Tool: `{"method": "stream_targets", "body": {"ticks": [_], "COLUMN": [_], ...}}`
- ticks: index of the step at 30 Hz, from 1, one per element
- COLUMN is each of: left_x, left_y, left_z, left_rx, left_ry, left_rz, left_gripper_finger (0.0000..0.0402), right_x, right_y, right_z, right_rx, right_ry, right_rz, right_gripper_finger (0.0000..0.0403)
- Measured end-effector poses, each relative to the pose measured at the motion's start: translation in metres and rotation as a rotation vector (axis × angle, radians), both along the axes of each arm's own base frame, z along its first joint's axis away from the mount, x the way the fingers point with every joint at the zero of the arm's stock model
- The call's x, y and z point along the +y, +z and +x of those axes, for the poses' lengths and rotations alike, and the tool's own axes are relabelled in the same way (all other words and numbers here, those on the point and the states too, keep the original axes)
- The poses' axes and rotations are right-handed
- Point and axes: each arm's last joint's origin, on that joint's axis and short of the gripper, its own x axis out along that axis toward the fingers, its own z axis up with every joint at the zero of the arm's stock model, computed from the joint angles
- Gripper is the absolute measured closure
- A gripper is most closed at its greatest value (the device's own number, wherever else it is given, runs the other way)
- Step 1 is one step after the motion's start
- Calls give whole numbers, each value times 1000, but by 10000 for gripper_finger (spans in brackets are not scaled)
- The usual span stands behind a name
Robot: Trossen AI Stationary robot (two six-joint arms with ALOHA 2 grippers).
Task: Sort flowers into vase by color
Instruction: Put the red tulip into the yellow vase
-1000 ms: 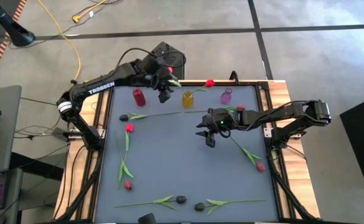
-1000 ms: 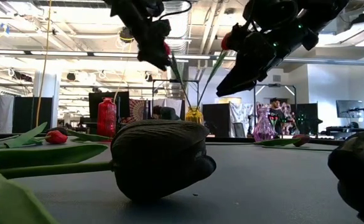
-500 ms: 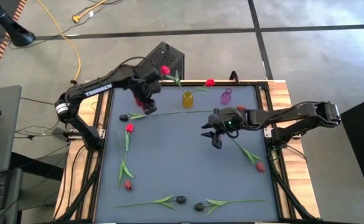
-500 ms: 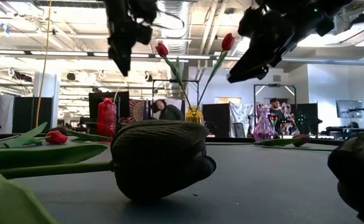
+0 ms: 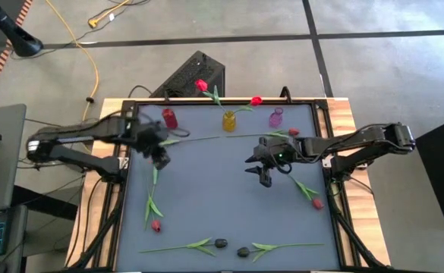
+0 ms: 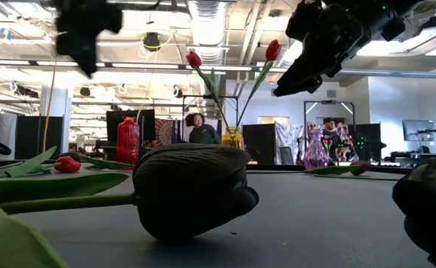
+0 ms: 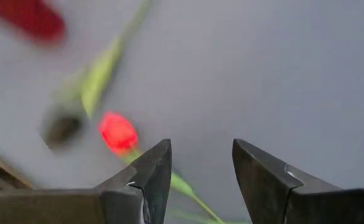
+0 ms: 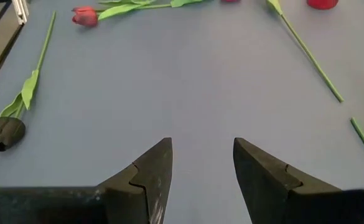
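Note:
Two red flowers (image 5: 201,85) (image 5: 256,100) stand with their stems in the yellow vase (image 5: 228,120), between a red vase (image 5: 168,117) and a pink vase (image 5: 275,117) at the far edge. My left gripper (image 5: 159,156) hangs open, pointing steeply down, above a red flower (image 7: 118,132) that lies on the mat at the left. A black flower (image 7: 62,127) lies just beyond it. My right gripper (image 5: 263,171) hovers open above the mat's middle right, with nothing between its fingers (image 8: 149,171).
More flowers lie flat on the grey mat: a red one (image 5: 155,225) near the left edge, two black ones (image 5: 221,243) (image 5: 243,251) at the near edge, and red ones (image 5: 316,202) (image 5: 293,132) at the right. The mat's middle is bare. People stand in the room behind.
My left gripper has left the second red flower standing in the yellow vase. It has swung fast from the far edge toward the table's left and near side, rolling and sinking a little, and is now over the red flower lying at the left.

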Motion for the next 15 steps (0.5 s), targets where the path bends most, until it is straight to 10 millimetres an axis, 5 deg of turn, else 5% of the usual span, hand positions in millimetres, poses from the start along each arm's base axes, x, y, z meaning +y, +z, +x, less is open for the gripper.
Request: {"method": "stream_targets", "body": {"ticks": [7,15], "left_x": [-31,-45], "left_y": [-56,-104], "left_z": [-31,-24], "left_rx": [70,102], "left_ry": [162,203], "left_rz": [-204,-220], "left_gripper_finger": [244,244], "right_x": [-1,-1], "right_y": [0,4], "right_z": [0,3], "right_rx": [-3,-55], "right_ry": [1,9], "right_rz": [-7,-21], "right_gripper_finger": [207,207]}}
